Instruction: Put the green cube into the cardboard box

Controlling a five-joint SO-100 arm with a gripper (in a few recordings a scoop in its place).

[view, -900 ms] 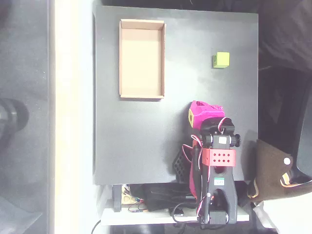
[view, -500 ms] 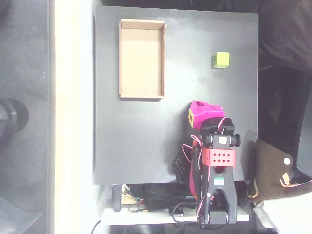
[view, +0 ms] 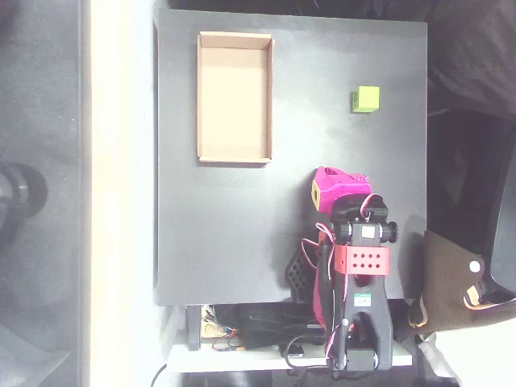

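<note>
Presently, seen from overhead, the green cube (view: 367,99) sits on the dark table (view: 226,226) toward the upper right of the surface, near the table's right edge. It rests flat, with nothing touching it. The cardboard box (view: 235,97) lies at the upper left of the table, its long side running up and down the picture, its open top facing the camera. Its light-brown floor holds nothing. Cube and box are well apart, with bare tabletop between them.

The arm (view: 361,266) stands at the lower right of the table, folded over its own base. Its black body carries a red perforated plate (view: 363,259) with black parts above and below it, and loose wires trail down toward the table's bottom edge. The gripper (view: 339,187) points up the picture; from this view it shows as a magenta block with a yellow patch on its left side. It sits below the cube and apart from it, a stretch of tabletop between the two, and it touches neither cube nor box. Whether the fingers are released or clenched cannot be told from above, as the gripper's housing hides them. Nothing is seen held in them.
</note>
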